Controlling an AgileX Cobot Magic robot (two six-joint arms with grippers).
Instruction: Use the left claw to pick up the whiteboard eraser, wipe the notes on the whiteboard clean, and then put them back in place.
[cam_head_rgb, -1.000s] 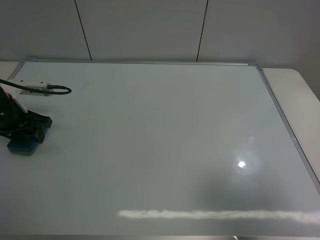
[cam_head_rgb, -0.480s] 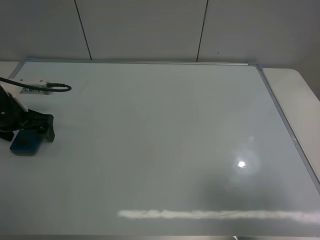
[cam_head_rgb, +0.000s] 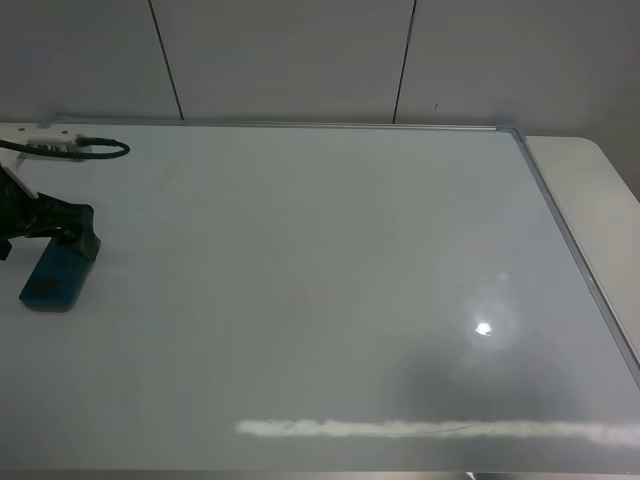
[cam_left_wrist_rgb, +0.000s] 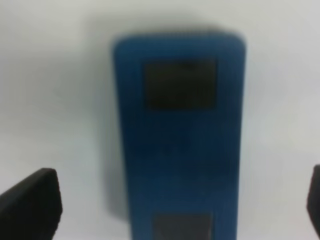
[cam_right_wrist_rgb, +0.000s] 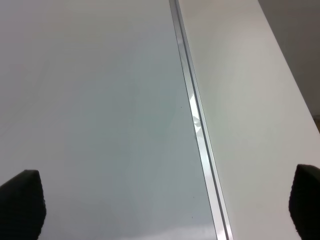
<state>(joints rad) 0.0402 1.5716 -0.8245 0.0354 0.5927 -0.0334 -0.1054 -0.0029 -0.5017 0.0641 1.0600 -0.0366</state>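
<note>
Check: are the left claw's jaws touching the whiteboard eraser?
Apart. The left wrist view shows bare whiteboard between each jaw of the left claw and the whiteboard eraser.

This looks like a lab or office test bench set up for a robot. A large whiteboard (cam_head_rgb: 330, 290) with a thin metal frame lies flat on a pale table (cam_head_rgb: 600, 200), which shows beyond the board's right edge. Behind the board stands a plain grey wall (cam_head_rgb: 290, 60) of smooth panels split by dark vertical seams. At the board's left edge a black robot arm (cam_head_rgb: 30, 215) reaches in, carrying a white labelled box (cam_head_rgb: 45, 140) and a black cable (cam_head_rgb: 100, 150).
</note>
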